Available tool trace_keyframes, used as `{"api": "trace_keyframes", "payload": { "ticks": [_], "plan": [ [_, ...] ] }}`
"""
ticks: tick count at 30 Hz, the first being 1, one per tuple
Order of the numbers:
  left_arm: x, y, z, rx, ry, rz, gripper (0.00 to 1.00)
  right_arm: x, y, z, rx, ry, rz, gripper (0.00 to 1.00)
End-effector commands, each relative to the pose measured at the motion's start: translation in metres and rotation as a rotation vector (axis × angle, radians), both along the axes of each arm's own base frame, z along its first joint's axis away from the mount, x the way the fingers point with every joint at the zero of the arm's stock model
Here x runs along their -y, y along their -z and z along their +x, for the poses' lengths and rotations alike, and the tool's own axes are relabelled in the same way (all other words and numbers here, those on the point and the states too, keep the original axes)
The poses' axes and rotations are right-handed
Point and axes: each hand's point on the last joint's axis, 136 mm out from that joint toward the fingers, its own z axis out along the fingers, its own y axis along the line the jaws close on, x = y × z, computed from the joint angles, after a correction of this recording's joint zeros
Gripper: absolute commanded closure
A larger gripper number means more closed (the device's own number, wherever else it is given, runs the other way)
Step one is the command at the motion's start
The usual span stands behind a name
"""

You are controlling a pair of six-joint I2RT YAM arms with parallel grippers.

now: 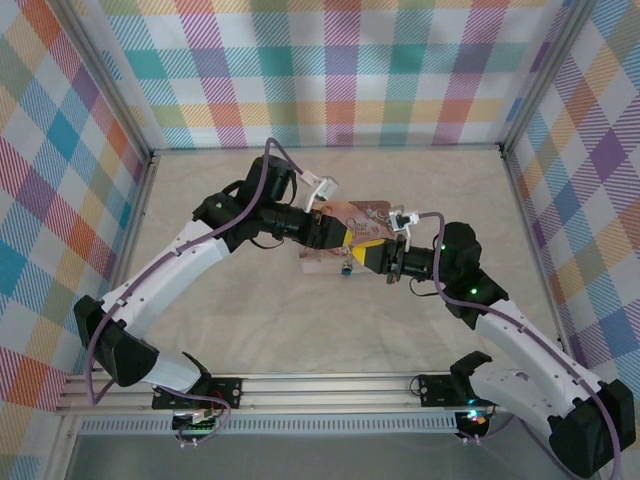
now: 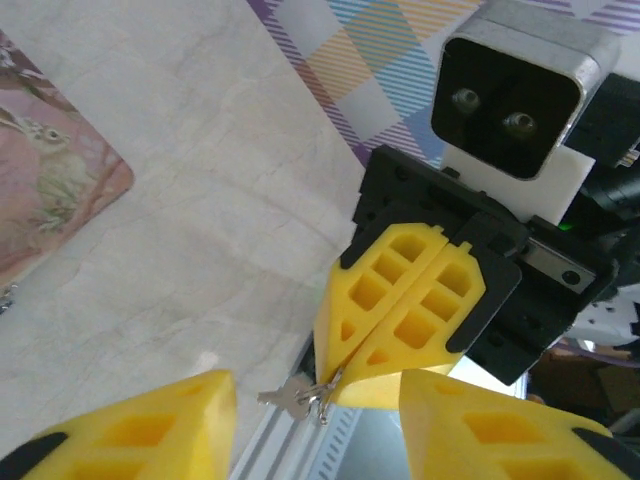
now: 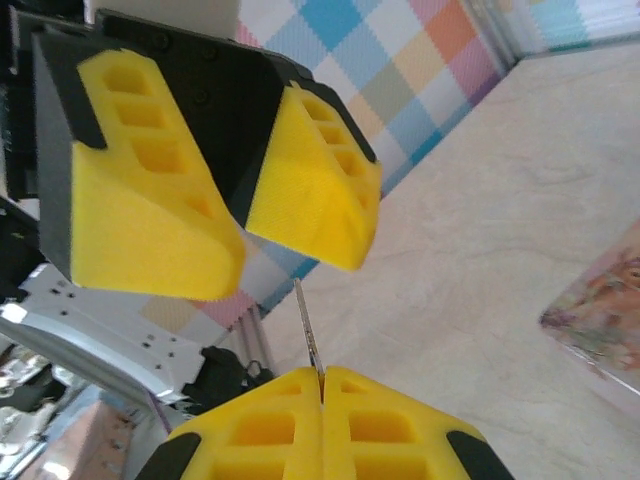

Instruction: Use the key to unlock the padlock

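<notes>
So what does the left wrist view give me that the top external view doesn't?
Left wrist view: the key, pinched at the tip of the shut right tool, at the mouth of the open left tool. Top external view: the left arm and right arm whole, meeting over the table. Both: the pink tin and the two tools tip to tip.

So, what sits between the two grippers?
The key, pinched in the right gripper, tip just short of the open left gripper; right wrist view.

key (image 2: 290,398) shiny silvery metal; tool fingers (image 2: 395,300) matt yellow plastic; table (image 2: 200,230) smooth
</notes>
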Motion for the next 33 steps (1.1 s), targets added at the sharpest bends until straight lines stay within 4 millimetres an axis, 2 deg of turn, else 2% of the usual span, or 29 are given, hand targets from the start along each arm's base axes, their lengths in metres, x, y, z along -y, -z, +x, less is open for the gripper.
{"api": "trace_keyframes", "payload": {
  "ticks": [1, 4, 11, 16, 24, 28, 33],
  "plan": [
    [-0.014, -0.012, 0.018, 0.023, -0.141, -0.018, 0.44, 0.011, -0.007, 0.012, 0.091, 0.101, -0.089, 1.00],
    [-0.026, -0.012, 0.034, 0.010, -0.244, -0.030, 0.35, 0.018, -0.009, 0.021, 0.132, 0.159, -0.143, 1.00],
    [-0.035, -0.006, 0.050, -0.044, -0.372, -0.061, 0.30, 0.034, -0.025, 0.041, 0.264, 0.300, -0.250, 1.00],
    [-0.031, -0.005, 0.061, -0.099, -0.430, -0.104, 0.27, 0.042, -0.036, 0.058, 0.395, 0.424, -0.370, 1.00],
    [-0.022, -0.024, 0.077, -0.128, -0.479, -0.181, 0.26, 0.037, -0.072, 0.080, 0.684, 0.630, -0.558, 1.00],
    [-0.021, -0.040, 0.082, -0.116, -0.504, -0.227, 0.23, 0.026, -0.089, 0.083, 0.809, 0.679, -0.593, 1.00],
    [-0.010, -0.060, 0.081, -0.109, -0.484, -0.258, 0.22, 0.008, -0.096, 0.084, 0.897, 0.682, -0.622, 1.00]
  ]
}}
